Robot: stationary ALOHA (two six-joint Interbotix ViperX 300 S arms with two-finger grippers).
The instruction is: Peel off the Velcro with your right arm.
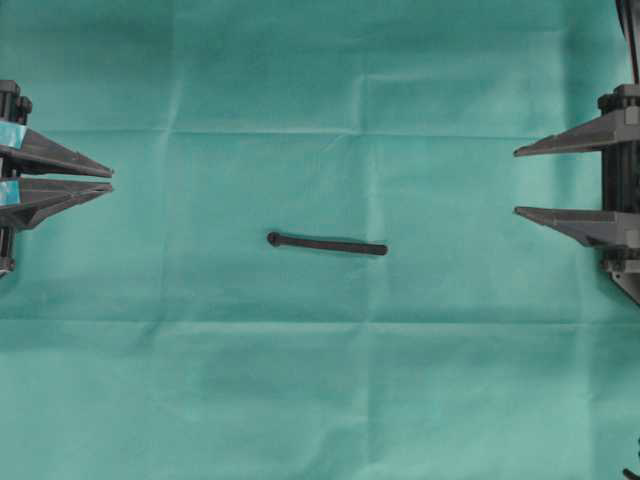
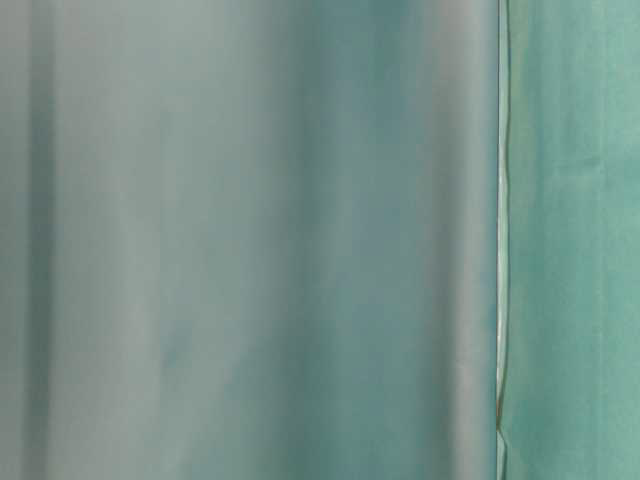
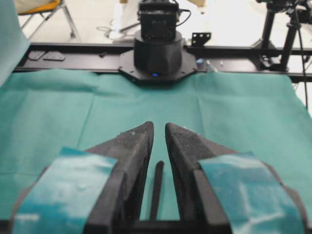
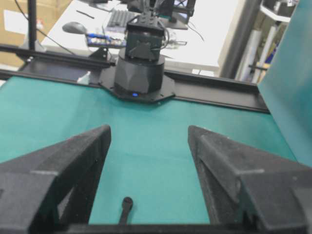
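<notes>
Two grippers parked at the edges, Velcro (image 1: 327,243) lying alone mid-cloth.

Overhead first: I see the strip flat on the green cloth (image 1: 320,400), dead centre, its small rounded end pointing toward nine o'clock. My left gripper (image 1: 108,180) sits at nine o'clock, teal-taped fingers nearly together with only a thin gap, holding nothing. My right gripper (image 1: 520,182) sits at three o'clock, plain black fingers spread well apart, empty. Both are well clear of the strip. Table-level view gives me only blurred green fabric. Left wrist view: tips (image 3: 159,127) almost meeting, the Velcro (image 3: 156,190) showing in the slit at six o'clock. Right wrist view: jaws wide, gripper (image 4: 148,129) over bare cloth, the strip's rounded end (image 4: 126,202) at six o'clock.
</notes>
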